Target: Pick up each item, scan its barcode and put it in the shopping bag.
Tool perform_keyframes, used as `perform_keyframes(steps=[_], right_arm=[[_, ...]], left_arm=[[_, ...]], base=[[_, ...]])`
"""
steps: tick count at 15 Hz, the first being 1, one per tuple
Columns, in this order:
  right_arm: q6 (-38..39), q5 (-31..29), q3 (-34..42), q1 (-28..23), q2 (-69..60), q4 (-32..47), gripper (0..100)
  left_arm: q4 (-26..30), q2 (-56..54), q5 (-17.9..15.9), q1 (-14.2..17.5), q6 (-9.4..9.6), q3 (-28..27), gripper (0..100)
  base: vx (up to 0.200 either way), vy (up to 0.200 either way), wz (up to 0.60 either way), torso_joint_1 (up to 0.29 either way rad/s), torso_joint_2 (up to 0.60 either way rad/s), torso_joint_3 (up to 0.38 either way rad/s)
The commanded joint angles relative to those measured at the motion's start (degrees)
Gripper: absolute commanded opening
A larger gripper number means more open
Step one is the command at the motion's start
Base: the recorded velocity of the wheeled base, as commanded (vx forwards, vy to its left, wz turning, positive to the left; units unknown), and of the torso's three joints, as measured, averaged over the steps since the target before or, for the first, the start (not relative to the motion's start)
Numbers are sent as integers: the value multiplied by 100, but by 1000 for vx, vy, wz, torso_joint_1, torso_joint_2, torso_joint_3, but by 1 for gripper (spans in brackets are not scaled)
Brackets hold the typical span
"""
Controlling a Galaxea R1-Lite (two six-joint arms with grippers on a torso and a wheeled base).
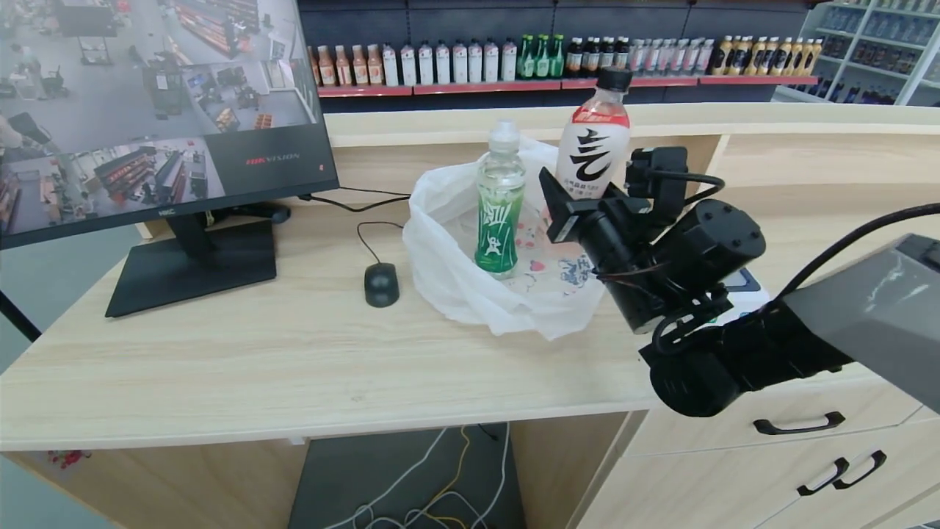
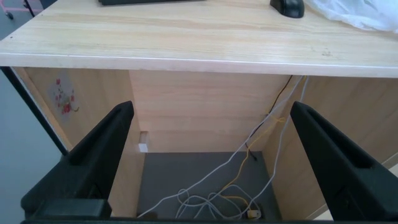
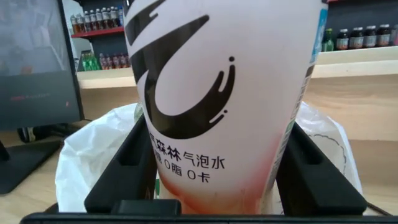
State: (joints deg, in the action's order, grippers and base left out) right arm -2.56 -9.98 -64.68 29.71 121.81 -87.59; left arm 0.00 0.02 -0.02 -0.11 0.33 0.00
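R jaws clamped on white bottle (image 1: 593, 147) w/ black swirl, prob. reddish base; L jaws apart.

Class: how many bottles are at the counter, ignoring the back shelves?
2: green bottle upright in the shopping bag; white bottle in the right hand. Bag may hide more.

A pale wooden tabletop (image 1: 294, 360) carries a monitor (image 1: 147, 110) on its black stand at left, a black mouse (image 1: 382, 284) mid-surface, and an open white shopping bag (image 1: 455, 286) just beside it.
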Motion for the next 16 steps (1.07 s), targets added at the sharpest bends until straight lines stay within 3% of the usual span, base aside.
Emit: perform_keyframes(steps=[1, 16], right_arm=[[-43, 5, -247, -70, 440, -13, 0], [-69, -47, -343, -264, 1214, -65, 0]], left_arm=[[0, -2, -6, 2, 2, 0, 100], [0, -2, 2, 2, 2, 0, 100]], base=[[0, 0, 0, 0, 0, 0], [0, 0, 0, 0, 0, 0]])
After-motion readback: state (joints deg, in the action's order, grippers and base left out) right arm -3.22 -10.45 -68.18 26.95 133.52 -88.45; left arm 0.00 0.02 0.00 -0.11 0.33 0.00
